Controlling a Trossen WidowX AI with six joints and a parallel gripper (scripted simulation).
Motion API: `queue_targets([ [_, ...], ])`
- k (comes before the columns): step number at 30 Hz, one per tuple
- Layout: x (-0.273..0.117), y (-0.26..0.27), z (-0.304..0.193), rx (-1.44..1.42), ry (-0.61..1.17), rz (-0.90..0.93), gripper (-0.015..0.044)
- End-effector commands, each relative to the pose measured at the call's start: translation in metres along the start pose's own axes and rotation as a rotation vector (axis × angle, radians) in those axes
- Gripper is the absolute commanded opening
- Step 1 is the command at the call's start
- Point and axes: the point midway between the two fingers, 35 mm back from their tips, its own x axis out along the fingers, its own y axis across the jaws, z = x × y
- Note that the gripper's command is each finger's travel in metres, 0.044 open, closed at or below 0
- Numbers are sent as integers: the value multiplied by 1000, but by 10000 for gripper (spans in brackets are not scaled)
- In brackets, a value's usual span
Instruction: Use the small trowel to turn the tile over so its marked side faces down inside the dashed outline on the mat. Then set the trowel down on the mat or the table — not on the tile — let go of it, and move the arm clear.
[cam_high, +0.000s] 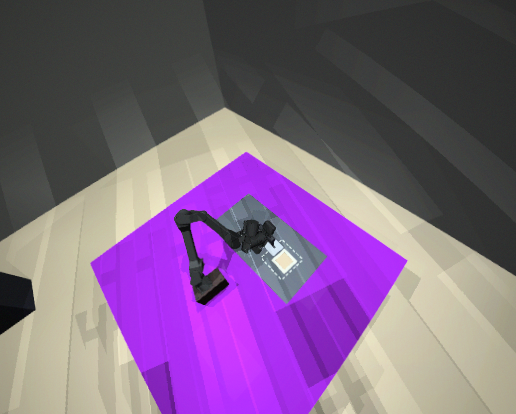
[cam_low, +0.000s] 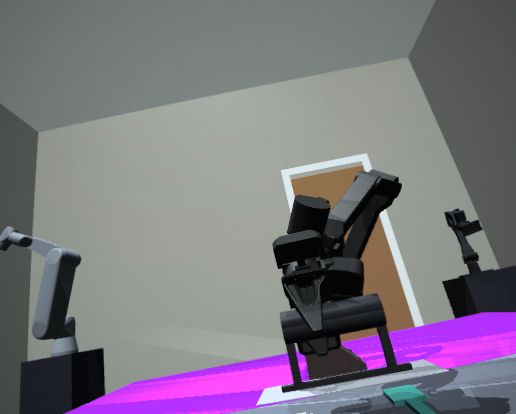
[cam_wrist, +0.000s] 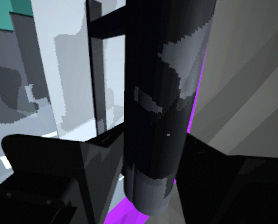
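Note:
The tile lies inside the dashed outline on the grey mat, with a plain tan face and pale border up. No dark mark shows on this face. My gripper is shut on the trowel's thick black handle. Thin black struts join the handle to the pale blade. The blade is low over the mat, beside the tile's upper left edge in the top view. Whether it touches tile or mat cannot be told. The tile is hidden in the exterior view.
A teal flat piece with a narrow handle is near the blade. The arm's base stands on the purple table. A grey arm and another black arm stand on dark pedestals in the background.

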Motion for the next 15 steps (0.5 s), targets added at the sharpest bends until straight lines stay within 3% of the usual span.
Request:
queue_targets([
  [1, 1, 1, -5, -4, -2, -7, 0],
  [15, 7, 3, -3, -4, -1, -7, 0],
])
